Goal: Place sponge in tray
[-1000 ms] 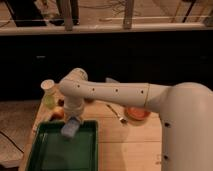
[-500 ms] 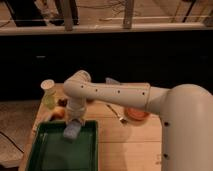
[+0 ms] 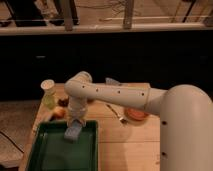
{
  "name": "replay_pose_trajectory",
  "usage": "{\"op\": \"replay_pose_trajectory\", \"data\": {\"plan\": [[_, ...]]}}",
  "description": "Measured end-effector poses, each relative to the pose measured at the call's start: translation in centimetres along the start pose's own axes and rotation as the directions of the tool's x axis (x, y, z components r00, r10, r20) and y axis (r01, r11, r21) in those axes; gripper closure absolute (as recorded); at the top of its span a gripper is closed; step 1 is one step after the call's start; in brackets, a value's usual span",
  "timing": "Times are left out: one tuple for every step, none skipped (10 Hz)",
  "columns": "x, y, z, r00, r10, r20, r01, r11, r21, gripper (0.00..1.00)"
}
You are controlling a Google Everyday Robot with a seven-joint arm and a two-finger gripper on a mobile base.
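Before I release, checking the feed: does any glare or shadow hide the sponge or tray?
Camera view: no glare; warm light falls evenly on the sponge and green tray; the gripper, shut on the sponge, sits over the tray's far end; camera view beyond the table is dark.

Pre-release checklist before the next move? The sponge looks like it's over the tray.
1. Grip: the gripper, at the tray's far edge, is shut on the sponge: ok.
2. Sponge is above the tray, inside its far rim: ok.
3. Sponge touching the tray floor: cannot tell. It hangs tilted, with its lower end close to the floor.
4. Tray floor below the sponge is free of other things: ok.
5. Neighbours out of the way: the orange dish and the pale cup stand outside the tray, apart from the gripper: ok.
6. Sponge released into the tray: not ok, not yet done.
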Motion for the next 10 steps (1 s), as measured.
{"op": "replay_pose_trajectory", "data": {"plan": [[0.03, 0.02, 0.15, 1.000, -0.002, 0.004, 0.002, 1.000, 0.000, 0.97], [0.09, 0.01, 0.27, 1.000, -0.003, 0.007, 0.003, 1.000, 0.001, 0.97], [0.15, 0.00, 0.35, 1.000, -0.004, 0.009, 0.004, 1.000, 0.002, 0.97], [0.22, -0.01, 0.45, 1.000, -0.005, 0.013, 0.005, 1.000, 0.002, 0.97], [0.25, 0.05, 0.49, 1.000, -0.005, 0.015, 0.005, 1.000, 0.000, 0.97], [0.29, 0.03, 0.49, 1.000, -0.005, 0.016, 0.005, 1.000, 0.000, 0.97], [0.32, 0.12, 0.54, 1.000, -0.004, 0.019, 0.004, 1.000, -0.002, 0.97], [0.32, 0.25, 0.55, 1.000, -0.002, 0.022, 0.002, 1.000, -0.004, 0.95], [0.35, 0.27, 0.51, 1.000, 0.000, 0.023, 0.000, 1.000, -0.003, 0.92], [0.37, 0.28, 0.52, 1.000, 0.000, 0.023, 0.000, 1.000, -0.003, 0.92]]}}
